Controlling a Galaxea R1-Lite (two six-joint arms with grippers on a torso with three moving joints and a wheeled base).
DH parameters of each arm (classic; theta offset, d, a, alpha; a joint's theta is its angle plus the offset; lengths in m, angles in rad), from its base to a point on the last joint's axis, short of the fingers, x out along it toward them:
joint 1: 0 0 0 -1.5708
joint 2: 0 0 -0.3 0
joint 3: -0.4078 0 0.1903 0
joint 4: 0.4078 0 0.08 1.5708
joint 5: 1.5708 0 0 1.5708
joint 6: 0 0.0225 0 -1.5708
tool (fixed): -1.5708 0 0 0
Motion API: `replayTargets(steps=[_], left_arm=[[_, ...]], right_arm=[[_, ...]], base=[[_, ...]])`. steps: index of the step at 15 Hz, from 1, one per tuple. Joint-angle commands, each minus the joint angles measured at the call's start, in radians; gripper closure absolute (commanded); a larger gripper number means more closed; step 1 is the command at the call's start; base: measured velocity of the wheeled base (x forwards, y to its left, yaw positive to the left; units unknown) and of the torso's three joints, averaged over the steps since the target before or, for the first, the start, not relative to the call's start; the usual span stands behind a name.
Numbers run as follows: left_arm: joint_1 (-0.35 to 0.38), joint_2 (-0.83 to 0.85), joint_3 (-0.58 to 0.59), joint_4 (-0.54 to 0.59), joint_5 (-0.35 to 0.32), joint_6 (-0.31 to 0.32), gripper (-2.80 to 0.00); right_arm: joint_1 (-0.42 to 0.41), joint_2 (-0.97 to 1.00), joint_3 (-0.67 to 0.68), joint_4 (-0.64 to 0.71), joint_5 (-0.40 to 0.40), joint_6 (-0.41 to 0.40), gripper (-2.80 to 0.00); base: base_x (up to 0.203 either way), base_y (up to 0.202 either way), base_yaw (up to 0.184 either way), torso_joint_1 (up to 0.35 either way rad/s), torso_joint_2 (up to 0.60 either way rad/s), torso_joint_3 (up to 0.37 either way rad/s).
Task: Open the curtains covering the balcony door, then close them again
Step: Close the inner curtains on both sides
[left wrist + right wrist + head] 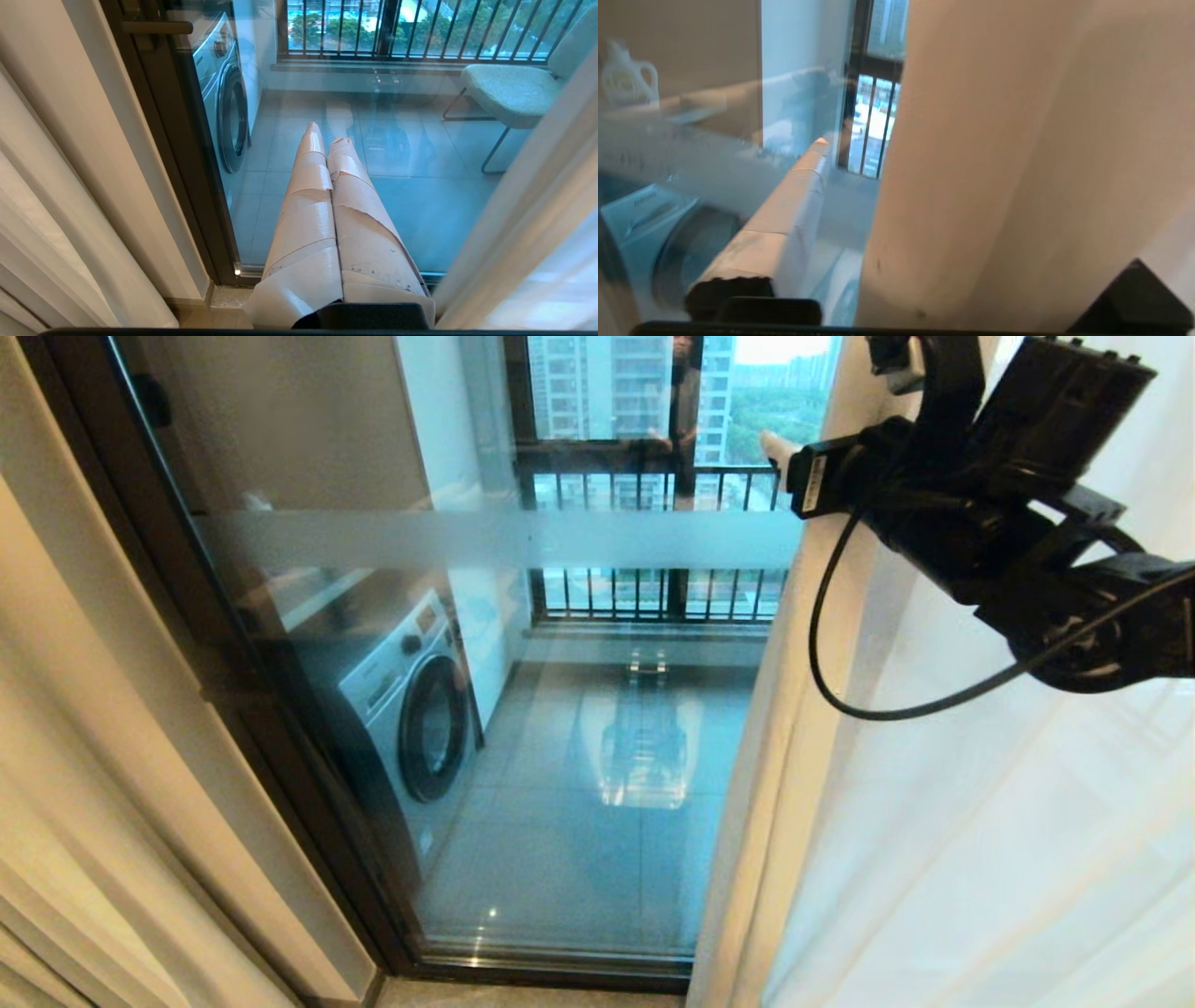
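The curtains hang in two layers on the right side of the balcony door: a heavy cream drape whose leading edge falls just beside the bare glass, and a thin white sheer spread behind it toward the right. Another cream panel is bunched against the dark door frame on the left. Between them the glass stands uncovered from the frosted band down to the bottom track.

The fabric is soft and limp, so it probably folds and slides rather than pushes as one piece; the drape looks weighty enough to drag, the sheer light and slippery. The best hold is likely the drape's thick leading edge, pinched high up where the pleats gather, taking both layers if possible.

The right gripper is raised at that leading edge, near the top of the head view. In the right wrist view one taped finger lies on the glass side of the drape, which fills the gap beside it; the fingers look spread apart around the fold, not pinching it.

The left gripper hangs low before the glass, its taped fingers pressed together, holding nothing.

Room to travel lies leftward across the open glass, bounded by the dark frame; the pane itself is close behind.
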Motion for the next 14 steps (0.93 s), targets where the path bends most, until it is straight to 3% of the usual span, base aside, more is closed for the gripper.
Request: replayTargets(steps=[1, 9, 14], left_arm=[[0.0, 0.0, 0.0, 0.0, 0.0, -0.001, 0.0], [0.0, 0.0, 0.0, 0.0, 0.0, -0.001, 0.0], [0.0, 0.0, 0.0, 0.0, 0.0, -0.001, 0.0]], right_arm=[[-0.002, -0.15, 0.121, -0.002, -0.001, -0.001, -2.8], [-0.027, -0.541, 0.483, 0.135, 0.001, 0.004, -2.8], [-0.031, -0.748, 0.697, 0.149, 0.01, 0.01, -2.8]], base=[[0.0, 0.0, 0.0, 0.0, 0.0, 0.0], [0.0, 0.0, 0.0, 0.0, 0.0, 0.0], [0.0, 0.0, 0.0, 0.0, 0.0, 0.0]])
